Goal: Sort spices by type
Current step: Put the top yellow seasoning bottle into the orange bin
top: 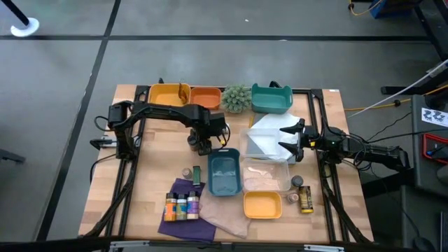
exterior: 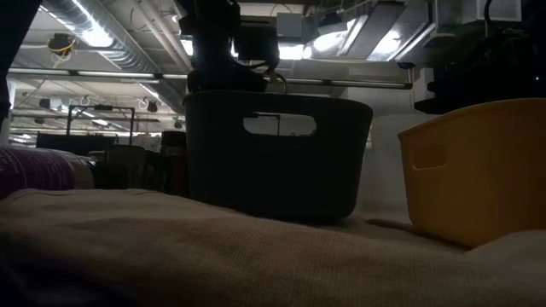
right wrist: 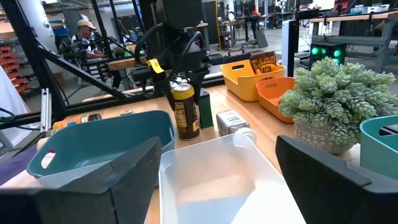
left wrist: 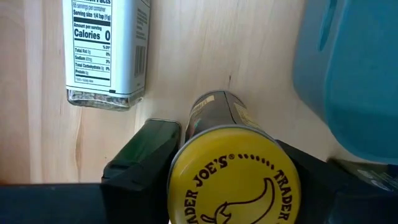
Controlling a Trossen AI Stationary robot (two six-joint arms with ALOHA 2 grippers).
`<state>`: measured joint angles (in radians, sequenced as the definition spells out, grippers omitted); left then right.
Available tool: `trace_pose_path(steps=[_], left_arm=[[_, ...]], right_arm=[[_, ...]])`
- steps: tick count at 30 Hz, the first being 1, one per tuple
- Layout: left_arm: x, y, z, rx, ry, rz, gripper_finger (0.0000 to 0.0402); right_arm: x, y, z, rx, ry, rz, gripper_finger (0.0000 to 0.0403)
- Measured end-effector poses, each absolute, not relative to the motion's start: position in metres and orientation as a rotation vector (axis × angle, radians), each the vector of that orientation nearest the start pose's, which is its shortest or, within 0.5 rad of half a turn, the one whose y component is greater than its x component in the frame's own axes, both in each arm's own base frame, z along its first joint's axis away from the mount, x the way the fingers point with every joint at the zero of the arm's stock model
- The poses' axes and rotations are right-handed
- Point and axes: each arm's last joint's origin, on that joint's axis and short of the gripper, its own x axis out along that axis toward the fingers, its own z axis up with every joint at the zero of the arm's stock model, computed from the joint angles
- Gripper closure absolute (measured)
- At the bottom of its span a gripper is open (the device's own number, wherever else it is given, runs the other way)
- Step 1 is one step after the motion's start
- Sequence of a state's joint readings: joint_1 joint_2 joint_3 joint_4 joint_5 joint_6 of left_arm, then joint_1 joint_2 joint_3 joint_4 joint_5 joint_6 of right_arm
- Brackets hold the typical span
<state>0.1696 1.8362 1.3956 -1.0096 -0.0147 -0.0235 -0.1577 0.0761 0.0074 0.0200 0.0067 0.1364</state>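
A dark spice can with a yellow lid (left wrist: pixel 231 177) stands upright on the wooden table (top: pixel 157 157), just beyond the teal bin (top: pixel 224 171). My left gripper (top: pixel 203 143) points down over it, shut on its top. A white-labelled spice jar (left wrist: pixel 106 50) lies on its side next to the can. Several more spice jars (top: pixel 182 206) lie on the purple cloth near the front edge, and two (top: pixel 302 192) stand at the right. My right gripper (top: pixel 290 140) waits open and level over the clear bin (top: pixel 269 136). My left gripper pinches the can at its yellow lid's rim (left wrist: pixel 180 155), one finger (left wrist: pixel 143 165) on each side of it. The fingers come from above, pointing down. The can stays upright with its base (right wrist: pixel 188 135) on the table.
Yellow (top: pixel 169 94), orange (top: pixel 205 96) and teal (top: pixel 271 98) trays and a green plant (top: pixel 236 98) line the far edge. A clear tray (top: pixel 266 175) and a yellow tray (top: pixel 262 204) sit near the front. A beige cloth (top: pixel 224 217) lies at the front.
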Motion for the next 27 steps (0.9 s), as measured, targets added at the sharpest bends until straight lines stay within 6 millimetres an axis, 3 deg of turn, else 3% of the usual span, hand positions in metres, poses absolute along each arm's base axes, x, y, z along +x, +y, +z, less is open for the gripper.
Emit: trace_pose_path(steps=[6,12,20,27], left_arm=[[0.343,0.059,0.215,-0.137,1.449,0.167,0.019],[0.346,0.063,0.233,-0.142,1.436,0.174,0.019],[0.351,0.071,0.267,-0.14,1.388,0.181,0.0189],[0.349,0.092,0.299,-0.17,1.321,0.232,0.0189]], right_arm=[[0.101,-0.016,0.162,0.14,0.037,-0.167,0.0086],[0.101,-0.016,0.162,0.14,0.037,-0.167,0.0086],[0.101,-0.016,0.162,0.14,0.037,-0.167,0.0086],[0.101,-0.016,0.162,0.139,0.037,-0.167,0.0086]])
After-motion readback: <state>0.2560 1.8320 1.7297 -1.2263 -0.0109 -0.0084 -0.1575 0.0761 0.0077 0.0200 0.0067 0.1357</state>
